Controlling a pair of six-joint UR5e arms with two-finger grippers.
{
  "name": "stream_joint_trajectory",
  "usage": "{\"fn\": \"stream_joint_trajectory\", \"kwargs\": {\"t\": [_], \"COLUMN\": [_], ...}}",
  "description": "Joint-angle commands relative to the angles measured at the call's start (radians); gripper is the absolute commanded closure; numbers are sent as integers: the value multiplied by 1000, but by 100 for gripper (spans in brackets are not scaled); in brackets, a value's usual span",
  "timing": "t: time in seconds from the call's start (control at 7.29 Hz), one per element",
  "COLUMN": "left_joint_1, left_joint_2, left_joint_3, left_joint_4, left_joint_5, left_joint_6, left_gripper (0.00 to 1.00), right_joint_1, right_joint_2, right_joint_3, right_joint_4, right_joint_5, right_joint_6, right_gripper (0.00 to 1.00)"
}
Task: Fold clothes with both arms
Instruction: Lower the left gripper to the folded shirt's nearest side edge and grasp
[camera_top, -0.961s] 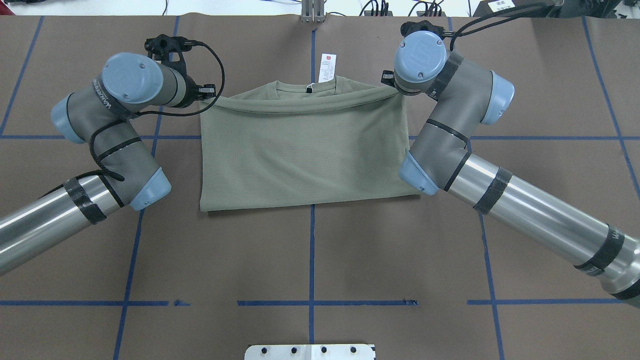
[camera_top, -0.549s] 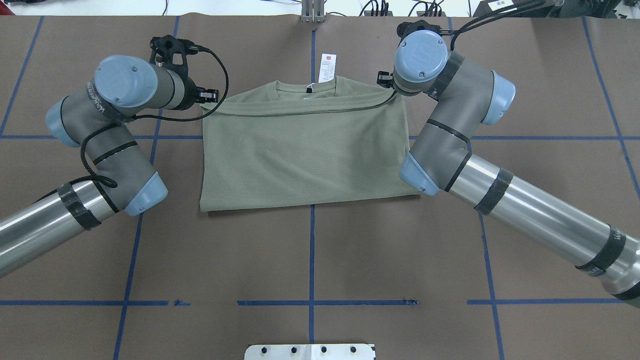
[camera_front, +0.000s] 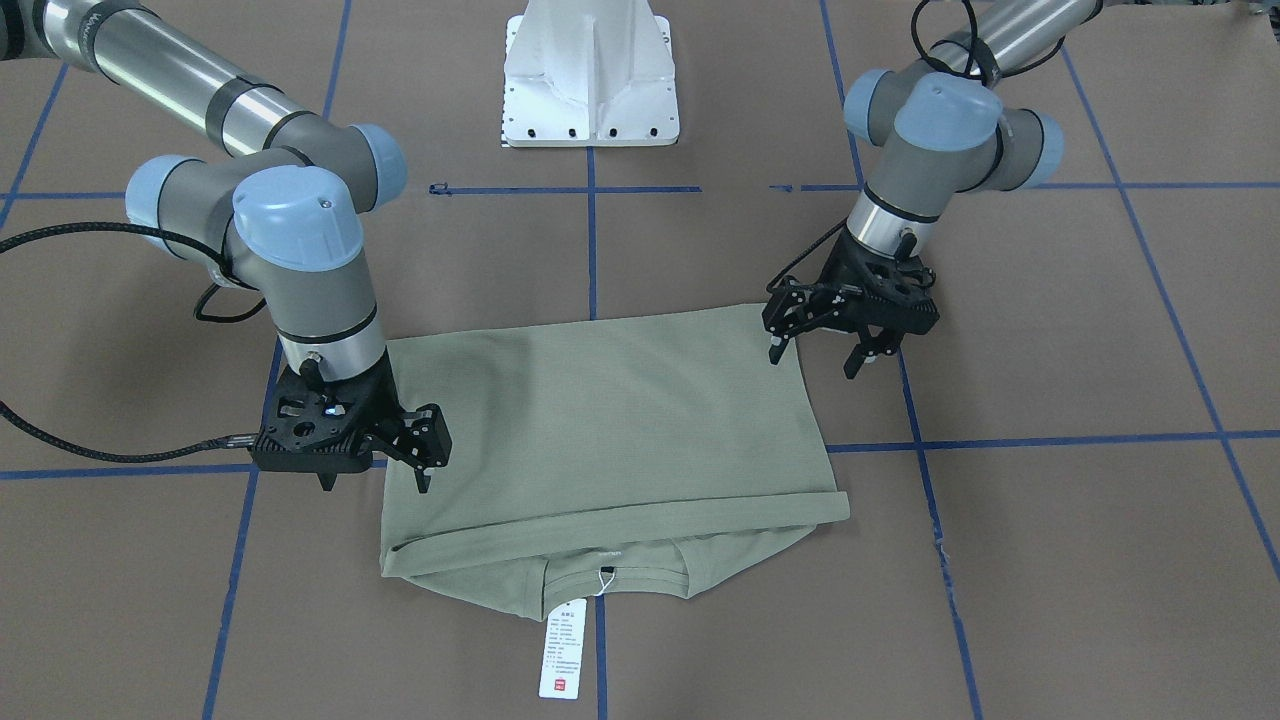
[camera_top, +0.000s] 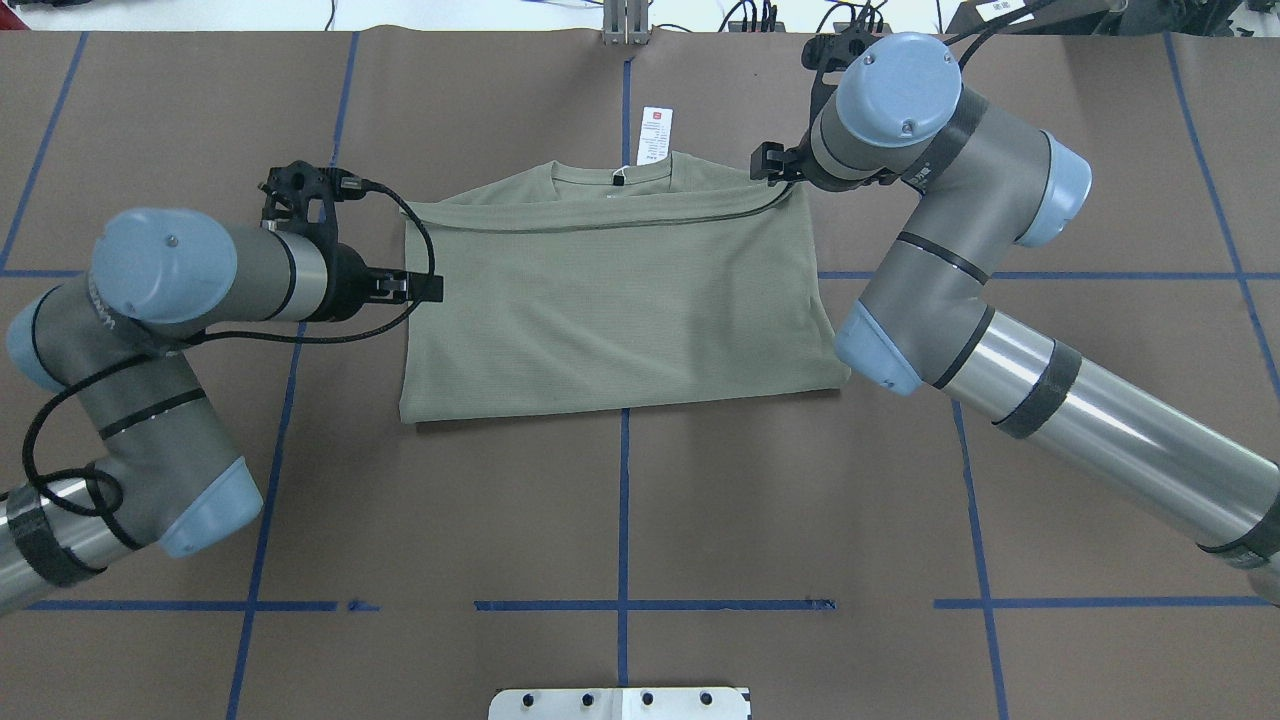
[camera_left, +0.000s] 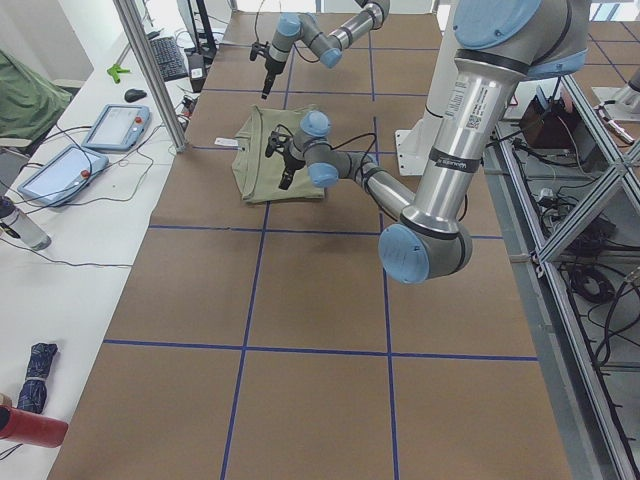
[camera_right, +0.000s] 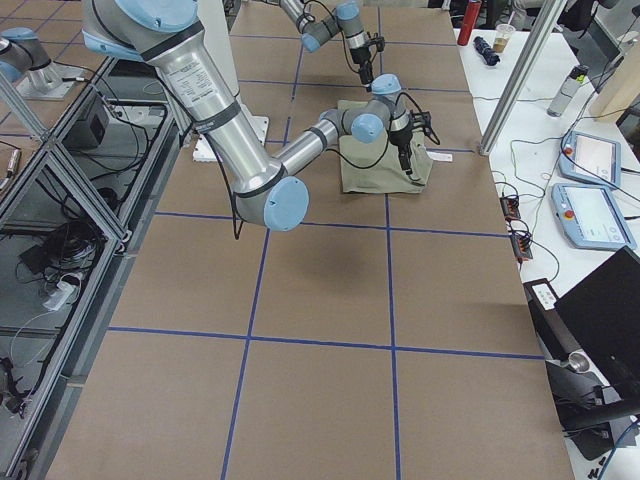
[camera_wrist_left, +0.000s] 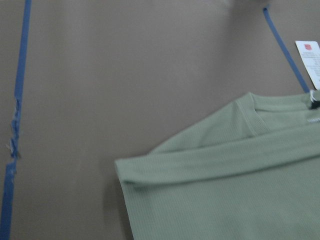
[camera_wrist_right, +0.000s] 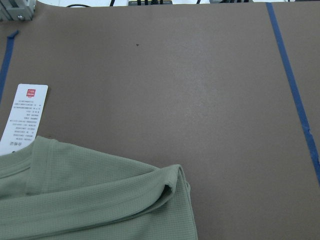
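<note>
Overhead exterior view is showing a sage-green long-sleeved knit shirt (camera_top: 620, 300) lying folded into a flat rectangle on the brown paper-covered table (camera_top: 620, 520), which blue tape lines (camera_top: 622, 500) are dividing into squares. Its round collar is pointing away from the robot, and a white rectangular hang tag (camera_top: 655, 135) is lying on the paper just beyond that collar. A folded-over layer is running across the garment just below the neckline.

The left arm's black two-finger gripper (camera_front: 815, 355) is hanging just beside the shirt's left edge. Its fingers are standing wide apart and gripping nothing, with one fingertip close to the cloth's border and the other out over bare paper. The right arm's black two-finger gripper (camera_front: 373, 478) is hovering at the shirt's right edge, near the collar-end corner. It too is spread wide and carrying nothing, with one finger over the fabric's margin and the other off it.

Both wrist cameras are looking down on a collar-side corner of the garment from above, with no finger showing in them.
</note>
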Motion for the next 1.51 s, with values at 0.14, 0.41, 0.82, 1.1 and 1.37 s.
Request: {"fn": "stream_joint_trajectory", "kwargs": {"t": [0.14, 0.41, 0.82, 1.1, 1.37], "left_joint_1": [144, 144, 147, 154, 155], "left_joint_2": [106, 133, 131, 122, 113], "left_joint_3": [-38, -27, -25, -7, 4], "left_joint_4": [-127, -129, -129, -130, -132], "left_joint_5": [97, 97, 96, 96, 96], "left_joint_6": [-273, -272, -276, -276, -276], "left_gripper": [34, 41, 42, 47, 47], "right_joint_1": [-2, -2, -2, -2, -4], "right_joint_2": [-8, -8, -8, -9, -9], "right_joint_3": [16, 16, 16, 16, 16], "right_joint_4": [1, 1, 1, 0, 1], "right_joint_5": [3, 1, -2, -4, -4], "right_joint_6": [6, 6, 6, 7, 7], "right_gripper": [0, 0, 0, 0, 0]}}
